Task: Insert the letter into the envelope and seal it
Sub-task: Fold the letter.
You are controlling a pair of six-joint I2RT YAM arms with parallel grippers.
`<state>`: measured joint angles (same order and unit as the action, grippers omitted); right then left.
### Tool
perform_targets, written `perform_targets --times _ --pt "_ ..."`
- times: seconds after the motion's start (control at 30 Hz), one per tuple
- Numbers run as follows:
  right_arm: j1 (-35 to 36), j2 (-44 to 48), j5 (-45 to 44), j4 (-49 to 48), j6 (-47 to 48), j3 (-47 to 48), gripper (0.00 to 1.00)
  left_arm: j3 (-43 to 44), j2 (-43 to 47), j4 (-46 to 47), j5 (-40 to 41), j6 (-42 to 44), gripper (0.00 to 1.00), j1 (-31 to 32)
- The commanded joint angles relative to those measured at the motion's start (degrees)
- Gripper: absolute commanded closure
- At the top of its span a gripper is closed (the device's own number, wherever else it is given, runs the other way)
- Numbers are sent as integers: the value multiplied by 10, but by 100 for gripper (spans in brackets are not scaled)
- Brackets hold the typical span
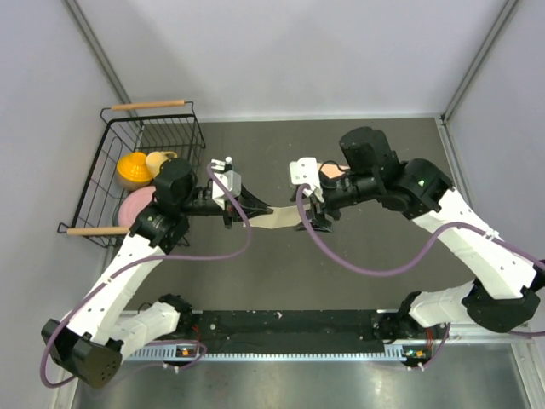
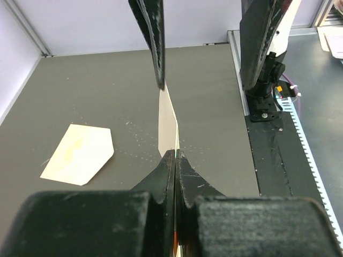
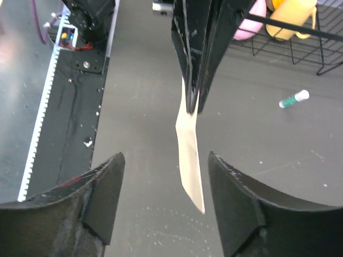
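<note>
My left gripper (image 2: 175,152) is shut on one end of the letter (image 2: 167,120), a tan sheet held edge-on above the table. In the top view the letter (image 1: 278,219) spans the gap from the left gripper (image 1: 249,207) to the right gripper (image 1: 308,216). The right gripper (image 3: 166,158) is open, with the free end of the letter (image 3: 190,155) hanging between its fingers and touching neither. The peach envelope (image 2: 75,155) lies flat on the table with its flap out; in the top view the envelope (image 1: 334,170) is partly hidden by the right arm.
A white-and-green glue stick (image 3: 293,98) lies on the table near the wire basket (image 1: 153,122) at the far left, which holds orange, yellow and pink items. The arms' base rail (image 1: 281,328) runs along the near edge.
</note>
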<state>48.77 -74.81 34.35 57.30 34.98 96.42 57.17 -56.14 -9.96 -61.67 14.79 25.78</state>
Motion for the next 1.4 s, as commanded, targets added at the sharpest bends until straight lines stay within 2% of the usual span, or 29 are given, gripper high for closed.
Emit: perform_targets --times 0.0,0.03,0.07,0.27,0.3,0.4,0.43,0.5,0.83,1.37 --pt "33 -31 4 -49 1 28 42 5 3 20 -6 -20 100 10" --pt "37 -37 -2 -53 1 31 52 5 4 20 -4 -21 100 10" --pt "42 -40 -19 -57 2 32 55 5 4 20 -2 -24 100 13" --pt "66 -62 -62 -74 12 36 60 1 13 21 1 -27 100 16" --pt "66 -64 -63 -73 11 37 63 -2 16 21 2 -27 100 16" --pt "69 -71 -71 -74 11 43 78 -7 20 24 7 -35 100 16" --pt "69 -69 -77 -73 11 42 90 -9 21 29 13 -40 100 16" --pt "68 -67 -89 -74 11 39 100 -14 26 31 16 -42 100 16" --pt "64 -21 -174 -68 41 -39 100 -21 44 42 1 -70 100 -16" --pt "-18 48 -185 6 47 -112 100 -27 50 51 -32 -80 100 -68"
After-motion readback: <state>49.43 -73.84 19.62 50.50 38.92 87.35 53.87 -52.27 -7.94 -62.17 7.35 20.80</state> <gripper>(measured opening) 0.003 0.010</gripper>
